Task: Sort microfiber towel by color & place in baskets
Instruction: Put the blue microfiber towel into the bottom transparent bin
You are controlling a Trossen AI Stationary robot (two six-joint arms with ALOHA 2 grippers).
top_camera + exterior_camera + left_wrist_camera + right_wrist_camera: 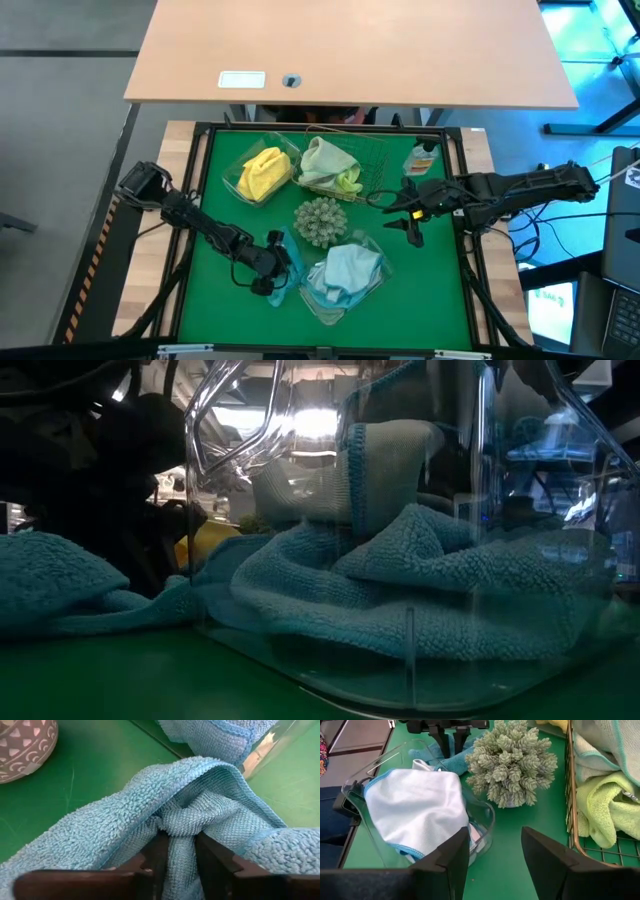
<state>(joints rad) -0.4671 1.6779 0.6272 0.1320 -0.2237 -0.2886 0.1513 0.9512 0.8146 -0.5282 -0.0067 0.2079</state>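
blue terry fills the left wrist view: the left hand [177,852] has its two dark fingers [156,855] pinching a fold of a light blue towel [150,805] on the green table [220,310], just beside the clear tub [372,285] at the near middle. that tub holds more light blue and pale cloths [345,268]. a spiky grey-green ball [320,220] sits in the centre. behind it, a second clear tub [232,178] holds a yellow towel [262,172], and the wire-mesh basket [385,160] holds pale sage and lime green towels [330,167]. a small bottle with an orange label [422,157] stands beside the basket. the right hand [405,222] hangs near the basket with its fingers spread, holding nothing.
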